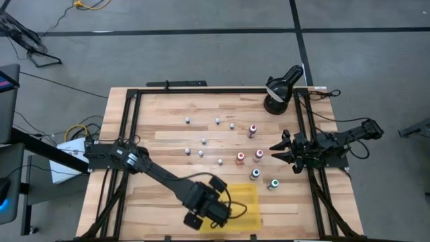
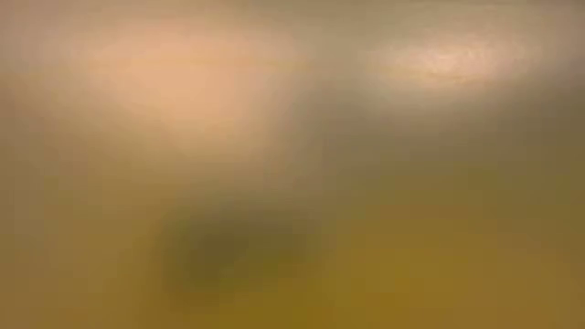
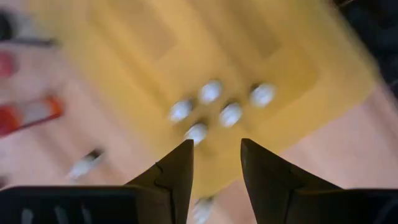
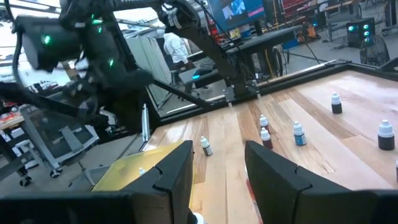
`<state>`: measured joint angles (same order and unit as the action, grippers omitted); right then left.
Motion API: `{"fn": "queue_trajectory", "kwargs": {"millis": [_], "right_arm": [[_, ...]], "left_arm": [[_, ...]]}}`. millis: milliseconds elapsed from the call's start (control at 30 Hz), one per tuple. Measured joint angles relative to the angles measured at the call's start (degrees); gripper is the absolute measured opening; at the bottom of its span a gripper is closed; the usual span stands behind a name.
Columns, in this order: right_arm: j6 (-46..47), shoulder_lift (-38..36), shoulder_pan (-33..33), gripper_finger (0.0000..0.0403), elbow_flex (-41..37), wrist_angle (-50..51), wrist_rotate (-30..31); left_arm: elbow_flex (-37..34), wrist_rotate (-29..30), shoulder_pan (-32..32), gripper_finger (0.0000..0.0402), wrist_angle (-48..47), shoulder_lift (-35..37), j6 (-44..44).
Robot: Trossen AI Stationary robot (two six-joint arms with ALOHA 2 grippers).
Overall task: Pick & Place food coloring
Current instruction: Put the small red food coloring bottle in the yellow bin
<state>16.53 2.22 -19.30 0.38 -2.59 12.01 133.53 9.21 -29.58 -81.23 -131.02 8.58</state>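
5 white-capped food coloring bottles (image 3: pixel 210 91) sit on the yellow tray (image 3: pixel 155 37) just beyond the left claw (image 3: pixel 216 163), parted and empty

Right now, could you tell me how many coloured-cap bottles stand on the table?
5, by the right gripper: a red cap, a red cap and pink cap side by side, two teal caps nearer the yellow tray. The left arm may hide more.

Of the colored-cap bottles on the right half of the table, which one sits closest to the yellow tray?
The teal-capped bottle, just off the yellow tray's far right corner. The other teal-capped one stands farther right, and the red- and pink-capped bottles stand farther up the table.
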Motion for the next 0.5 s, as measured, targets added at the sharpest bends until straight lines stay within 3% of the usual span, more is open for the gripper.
{"fn": "queue_trajectory", "kwargs": {"millis": [133,367,500], "right_arm": [[0.00,-0.01,-0.01,0.0138,0.00,0.00,0.02],[0.00,-0.01,0.00,0.0137,-0.01,0.01,0.00],[0.00,0.00,0.00,0.0138,0.00,0.00,0.00]], "left_arm": [[-8.16,2.19,2.30,0.0126,0.90,5.90,1.96],[-36.35,5.76,6.15,0.0126,21.33,23.68,3.64],[-49.31,7.98,8.39,0.0126,27.52,31.17,5.77]]}}
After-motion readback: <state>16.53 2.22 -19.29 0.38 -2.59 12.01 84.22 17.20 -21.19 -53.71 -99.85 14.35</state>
